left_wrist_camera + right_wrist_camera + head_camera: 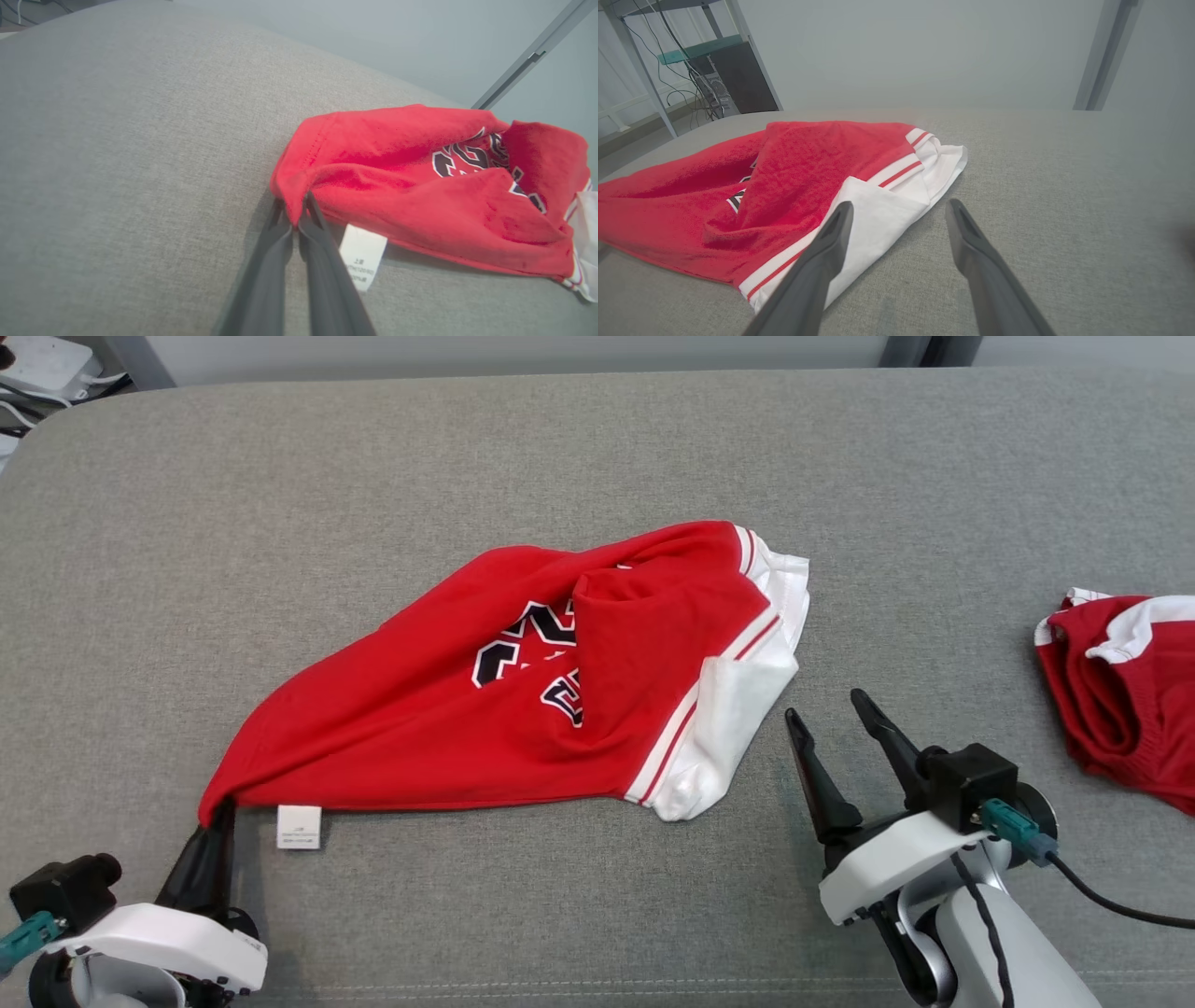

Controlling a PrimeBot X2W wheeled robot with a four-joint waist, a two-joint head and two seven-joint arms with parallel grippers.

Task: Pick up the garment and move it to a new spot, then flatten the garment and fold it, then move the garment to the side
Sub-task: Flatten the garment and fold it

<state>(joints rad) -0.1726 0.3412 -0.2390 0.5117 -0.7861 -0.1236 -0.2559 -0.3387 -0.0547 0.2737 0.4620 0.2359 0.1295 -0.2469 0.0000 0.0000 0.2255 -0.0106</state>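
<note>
Red-and-white crumpled jersey point(523, 709) pinched at the grey worktop's point(280, 476) front edge.
My left gripper point(295, 210) clamps scant cloth and may slip; right gripper point(824, 703) gapes empty.

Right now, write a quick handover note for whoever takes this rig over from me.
Left gripper: shut on the near-left corner of the red garment, beside its white label.
Right gripper: open, empty, beside the white-trimmed end.
Garment lies crumpled on the grey surface; a second red piece sits far right.
Done: corner gripped.
To do: lift, move, flatten, fold, set aside.
</note>
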